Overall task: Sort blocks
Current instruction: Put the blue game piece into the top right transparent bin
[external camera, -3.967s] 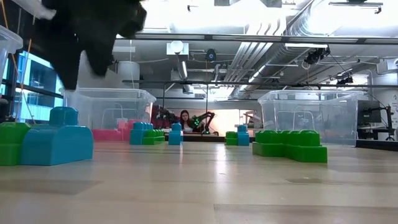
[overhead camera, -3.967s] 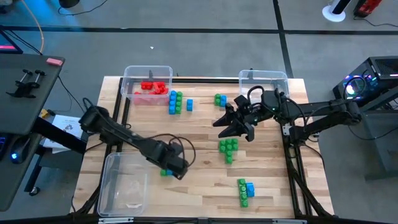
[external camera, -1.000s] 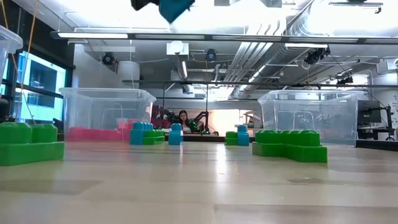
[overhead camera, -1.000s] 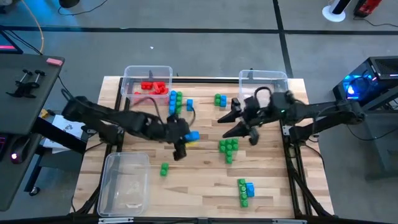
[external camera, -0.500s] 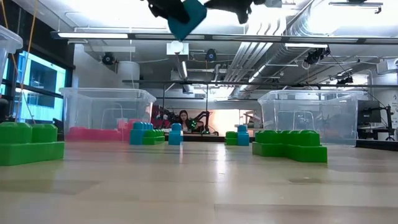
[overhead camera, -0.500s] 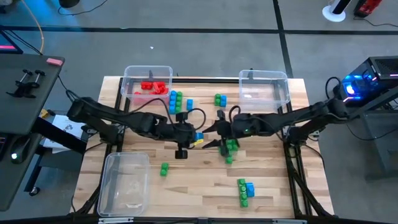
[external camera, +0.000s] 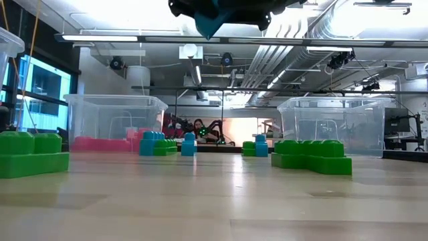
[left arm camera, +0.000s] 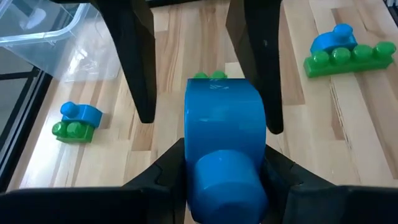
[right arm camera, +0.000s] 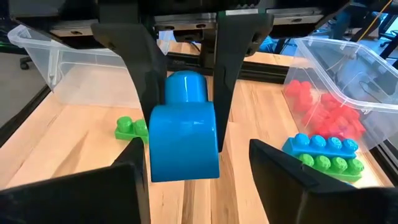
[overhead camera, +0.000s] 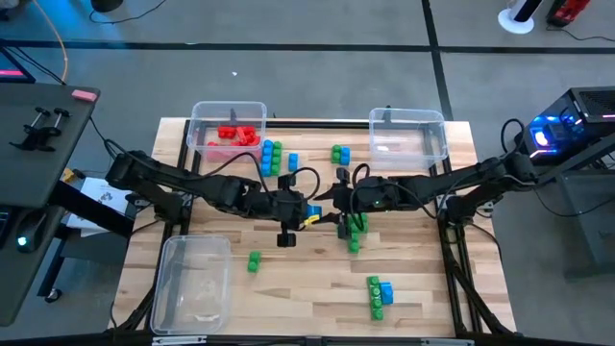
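Blocks lie scattered over the wooden surface (overhead camera: 423, 279), and one blue block (overhead camera: 312, 212) hangs in the air near its middle, pinched between the fingers of my left claw (overhead camera: 306, 211). My right claw (overhead camera: 332, 213) faces it from the other side, fingers partly open on either flank of that block and closing on it. In the left wrist view the blue block (left arm camera: 224, 149) fills the space between my own fingers. On the surface I see a green cluster (overhead camera: 353, 229) just under the right claw, a lone green block (overhead camera: 254, 260), a green and blue cluster (overhead camera: 380, 295) near the front edge, and red blocks (overhead camera: 235, 135) inside the far left bin (overhead camera: 200, 119).
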Controlling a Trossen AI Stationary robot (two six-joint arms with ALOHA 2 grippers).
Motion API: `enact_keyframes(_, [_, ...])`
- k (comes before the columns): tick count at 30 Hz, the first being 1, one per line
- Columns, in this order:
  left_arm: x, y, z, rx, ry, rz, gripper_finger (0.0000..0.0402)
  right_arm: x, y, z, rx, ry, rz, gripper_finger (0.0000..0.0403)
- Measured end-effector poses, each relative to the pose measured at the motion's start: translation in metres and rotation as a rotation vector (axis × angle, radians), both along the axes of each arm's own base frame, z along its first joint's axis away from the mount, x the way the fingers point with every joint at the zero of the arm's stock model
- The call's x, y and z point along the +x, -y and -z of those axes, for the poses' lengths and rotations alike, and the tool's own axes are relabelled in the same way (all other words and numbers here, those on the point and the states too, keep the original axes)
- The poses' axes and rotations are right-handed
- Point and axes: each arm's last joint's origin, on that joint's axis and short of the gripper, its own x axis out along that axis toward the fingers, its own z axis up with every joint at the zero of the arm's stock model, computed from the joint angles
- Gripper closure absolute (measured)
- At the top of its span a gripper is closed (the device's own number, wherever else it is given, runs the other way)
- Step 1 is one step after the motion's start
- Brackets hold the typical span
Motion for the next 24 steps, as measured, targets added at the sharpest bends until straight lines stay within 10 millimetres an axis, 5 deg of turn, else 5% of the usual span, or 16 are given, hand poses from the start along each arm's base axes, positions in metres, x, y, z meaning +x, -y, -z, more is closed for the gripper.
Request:
enact_keyframes(10, [0.0,-0.001,0.0,0.001,0.005,0.0,0.0288,0.0,0.0,0.0,0.012,0.0,0.001,0.0388])
enact_keyframes(17, [-0.001,-0.001,0.0,-0.012,-0.006,-0.011,0.0252,0.0,0.0,-0.001,0.027,0.004,0.008,0.0394])
enact_keyframes(24, [-0.03,-0.009,-0.023,0.013,-0.225,-0.058,0.0222,-0.014,0.012,-0.01,0.015,-0.031,0.043,0.04])
